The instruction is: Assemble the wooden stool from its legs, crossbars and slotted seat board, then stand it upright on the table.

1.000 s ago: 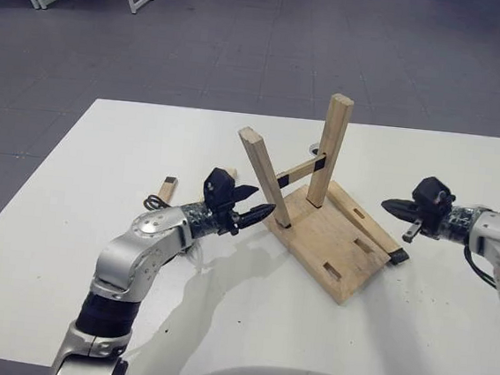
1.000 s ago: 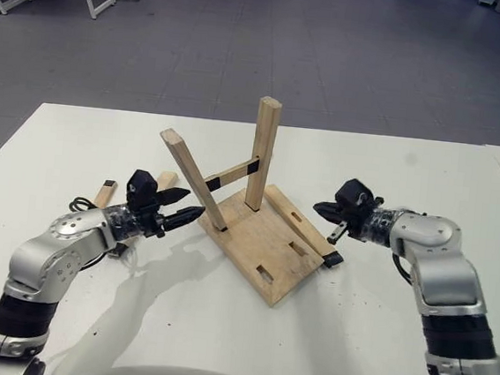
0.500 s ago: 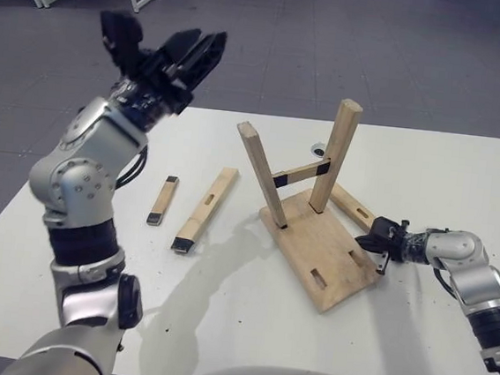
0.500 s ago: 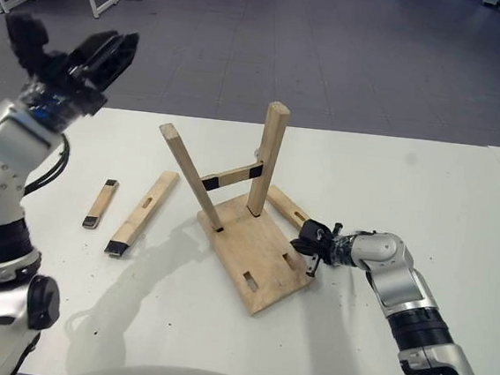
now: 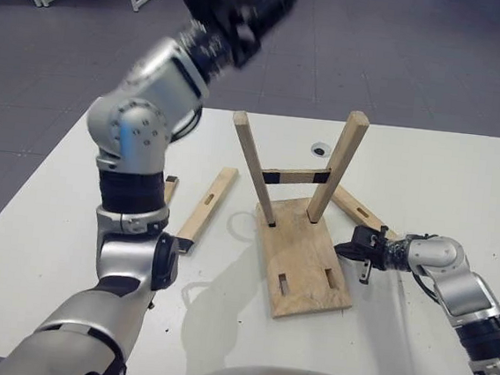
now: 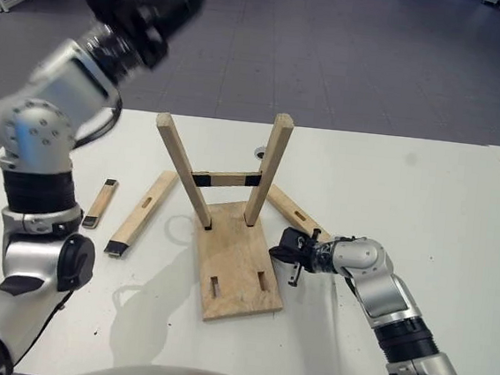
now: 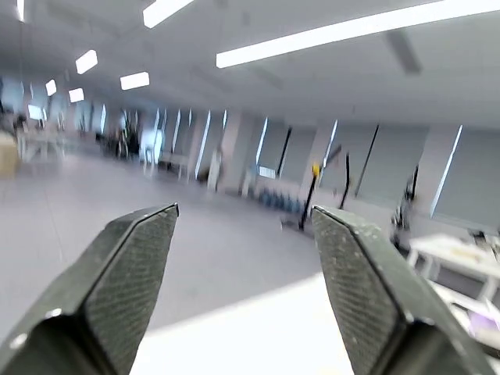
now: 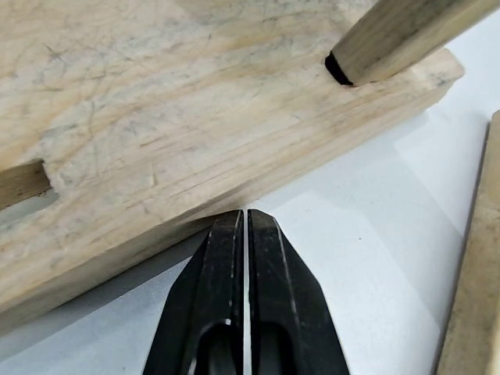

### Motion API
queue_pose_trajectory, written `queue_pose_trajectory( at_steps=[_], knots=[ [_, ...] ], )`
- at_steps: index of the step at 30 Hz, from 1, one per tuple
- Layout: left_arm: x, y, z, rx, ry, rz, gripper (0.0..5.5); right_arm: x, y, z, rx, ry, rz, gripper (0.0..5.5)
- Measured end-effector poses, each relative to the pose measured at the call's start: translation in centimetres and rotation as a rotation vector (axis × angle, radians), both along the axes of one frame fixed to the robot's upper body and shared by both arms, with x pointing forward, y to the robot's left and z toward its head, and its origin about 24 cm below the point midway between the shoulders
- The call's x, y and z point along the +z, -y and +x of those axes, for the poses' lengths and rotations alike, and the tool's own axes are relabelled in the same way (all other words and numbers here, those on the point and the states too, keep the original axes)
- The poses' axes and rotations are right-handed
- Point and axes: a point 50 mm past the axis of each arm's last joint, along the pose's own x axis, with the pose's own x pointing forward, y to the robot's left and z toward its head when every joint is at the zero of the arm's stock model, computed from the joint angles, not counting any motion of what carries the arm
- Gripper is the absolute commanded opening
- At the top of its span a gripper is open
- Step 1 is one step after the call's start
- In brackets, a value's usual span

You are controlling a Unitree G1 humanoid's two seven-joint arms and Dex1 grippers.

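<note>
Right hand, fingers together, at the edge of the seat board; left hand apart, high above the table.

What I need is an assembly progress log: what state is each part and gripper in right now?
seat board: lying flat, two slots empty
left fitted leg: slotted in, leaning
right fitted leg: slotted in, leaning
fitted crossbar: joining those legs
loose left leg: lying flat
loose right leg: lying flat
short crossbar: lying loose
left gripper: open, raised
right gripper: shut, at board's edge
</note>
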Motion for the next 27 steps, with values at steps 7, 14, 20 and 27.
queue_pose_trajectory(
  at_steps=[7,14,20,27],
  knots=[
    [-3.6,0.3,-1.2,-0.013,-0.06,0.106,3.15,-0.6,0.1,-0.6,-0.029,-0.019,-0.004,0.1],
    [-0.4,0.3,-0.9,0.049,0.057,0.011,3.15,-0.2,-0.2,-0.6,-0.028,0.004,0.001,0.1],
    [5.0,-3.2,-2.7,0.158,0.281,-0.106,3.15,-0.2,-0.2,-0.7,-0.04,-0.003,0.006,0.1],
    [-4.6,-11.7,-5.3,0.474,0.085,0.106,3.15,0.6,-0.5,-0.3,-0.128,0.045,0.087,0.1]
  ],
)
